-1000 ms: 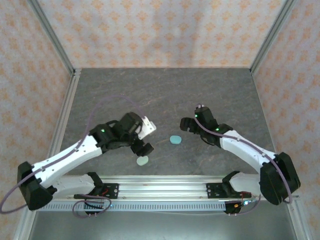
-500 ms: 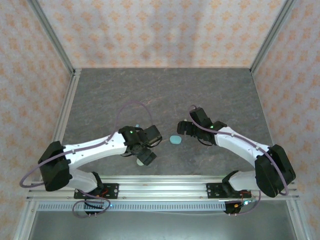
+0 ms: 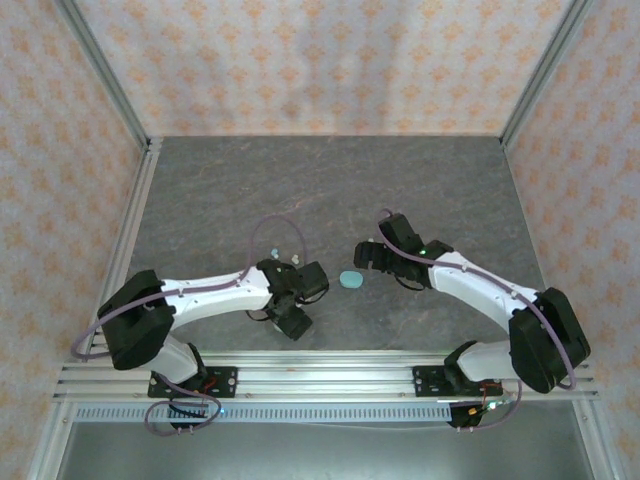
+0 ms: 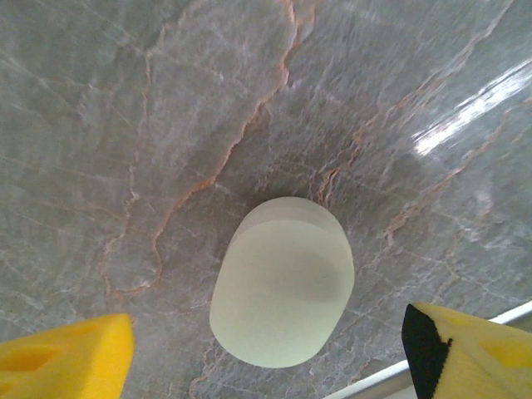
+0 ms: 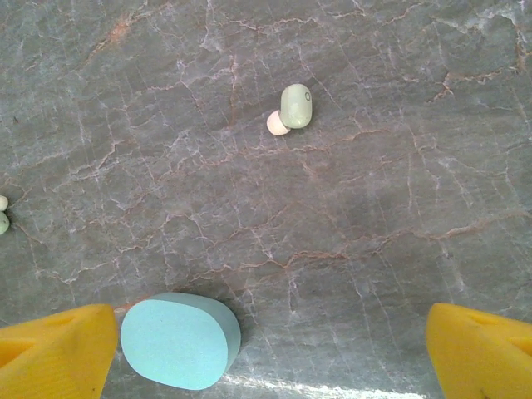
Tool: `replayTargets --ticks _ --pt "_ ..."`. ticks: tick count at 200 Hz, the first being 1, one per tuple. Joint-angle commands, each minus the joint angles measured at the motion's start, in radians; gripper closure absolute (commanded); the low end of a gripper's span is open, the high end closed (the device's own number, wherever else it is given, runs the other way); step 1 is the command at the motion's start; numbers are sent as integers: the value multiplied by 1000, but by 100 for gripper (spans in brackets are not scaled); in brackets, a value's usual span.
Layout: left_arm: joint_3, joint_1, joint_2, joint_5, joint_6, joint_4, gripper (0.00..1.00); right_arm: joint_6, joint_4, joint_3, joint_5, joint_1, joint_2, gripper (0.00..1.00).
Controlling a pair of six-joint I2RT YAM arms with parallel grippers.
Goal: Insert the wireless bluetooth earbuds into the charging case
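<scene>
A pale mint oval case (image 4: 283,293) lies shut on the grey stone table, straight below my left gripper (image 4: 266,359). That gripper is open, its yellow fingertips (image 4: 66,353) wide on either side of the case, touching nothing. In the top view the left gripper (image 3: 292,316) covers this case. A teal oval case (image 5: 179,339) (image 3: 349,279) lies shut near the left fingertip of my open right gripper (image 5: 270,357) (image 3: 366,254). One mint earbud (image 5: 293,108) lies beyond it, and another (image 5: 2,214) shows at the left edge. Two earbuds (image 3: 271,251) (image 3: 297,258) sit behind the left wrist.
The table (image 3: 330,190) is walled by patterned panels at the back and sides. An aluminium rail (image 3: 320,365) runs along the near edge, close in front of the pale case; its bright strip (image 4: 449,341) shows in the left wrist view.
My left arm has swung in and down until its gripper stands over the pale case, uncovering two earbuds behind it. The right gripper has shifted slightly left toward the teal case.
</scene>
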Motion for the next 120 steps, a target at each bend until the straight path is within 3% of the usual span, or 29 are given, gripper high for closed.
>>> replayTargets --ticks 1,120 --pt "-17 1 19 3 -8 37 18 -14 -10 34 20 5 13 5" --pt "-14 2 92 59 37 84 48 28 2 30 8 3 27 4"
